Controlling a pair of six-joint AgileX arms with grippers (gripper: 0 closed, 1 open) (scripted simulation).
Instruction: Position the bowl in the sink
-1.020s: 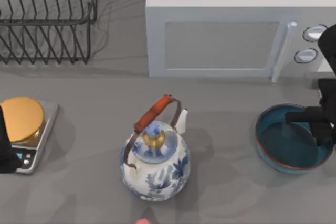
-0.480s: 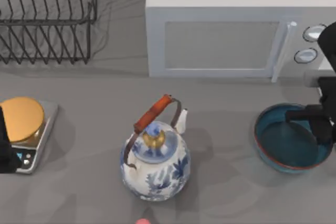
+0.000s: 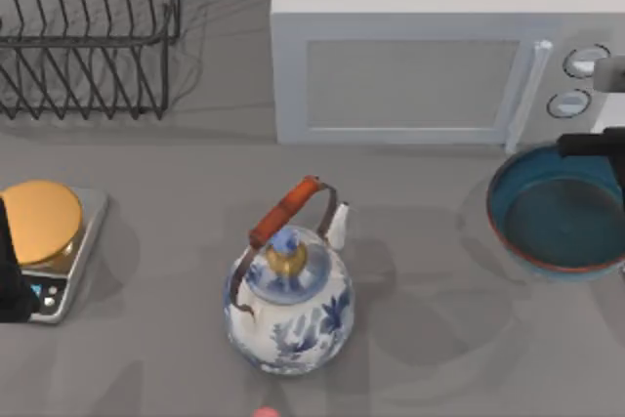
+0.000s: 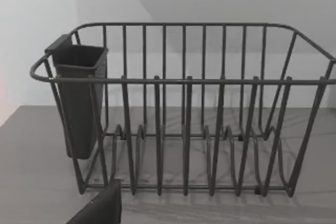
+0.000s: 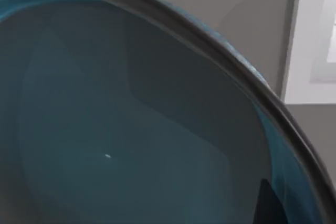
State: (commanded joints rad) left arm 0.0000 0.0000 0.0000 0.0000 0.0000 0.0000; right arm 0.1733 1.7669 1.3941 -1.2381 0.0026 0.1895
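Bowl (image 3: pixel 560 214) is at the table's (image 3: pixel 430 339) far right, just in front of the microwave's (image 3: pixel 420 46) control-panel end. Its shadow on the table sits offset to the lower left, so it is judged to be lifted clear rather than resting.

Right pincer (image 3: pixel 598 144) is seen at the bowl's far rim, on the microwave side; only a dark bar of it is visible at the frame edge. It is judged to be clamped on the bowl's rim, though the finger contact itself is not resolved. In the right wrist view the bowl's teal interior (image 5: pixel 131 129) and dark rim are seen close up, with a dark finger tip (image 5: pixel 270 205) inside the wall, which fits a rim pinch.

Left arm is parked at the table's left edge beside the scale (image 3: pixel 49 241) with the orange disc. Its pincer state cannot be told. Its wrist camera faces the wire dish rack (image 4: pixel 184 114).

Key relation: bowl hangs directly below and in front of the right pincer, so the right arm is the working one. The sink is the likely drop target; no sink basin is seen. Teapot (image 3: pixel 289 295) stands mid-table, left of the bowl.
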